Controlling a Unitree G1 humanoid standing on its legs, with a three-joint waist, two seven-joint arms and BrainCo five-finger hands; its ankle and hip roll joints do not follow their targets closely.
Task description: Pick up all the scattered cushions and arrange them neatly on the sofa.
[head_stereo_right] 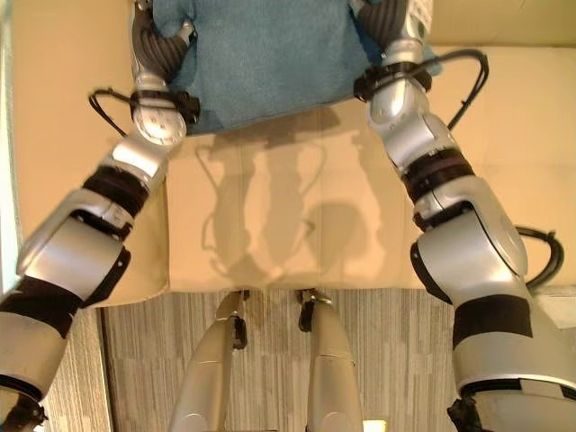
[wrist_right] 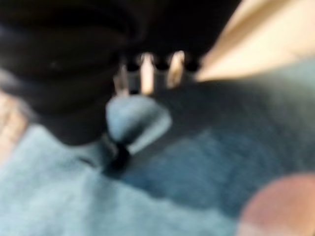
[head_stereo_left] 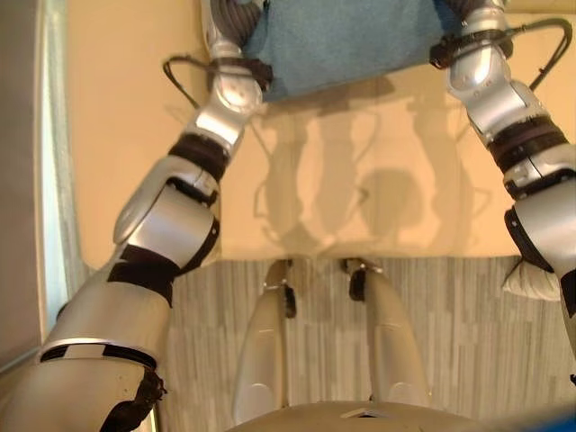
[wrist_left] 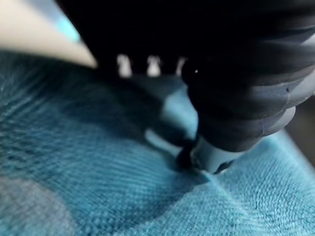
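1. No writing could be read anywhere.
2. The cushion (head_stereo_right: pixel 270 54), teal, sat at the top centre of the head views, cut off by the frame's upper edge, over the tan sofa (head_stereo_right: pixel 270 225).
3. The left hand (wrist_left: pixel 236 113) pinched its fabric with the thumb.
4. The right hand (wrist_right: pixel 133 118) likewise pinched a fold.

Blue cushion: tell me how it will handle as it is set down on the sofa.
The blue cushion is probably soft: the thumb of the left hand dents its woven cloth. It looks grippy rather than slippery. Flat and wide, held by the right hand too, it should not roll on the sofa.
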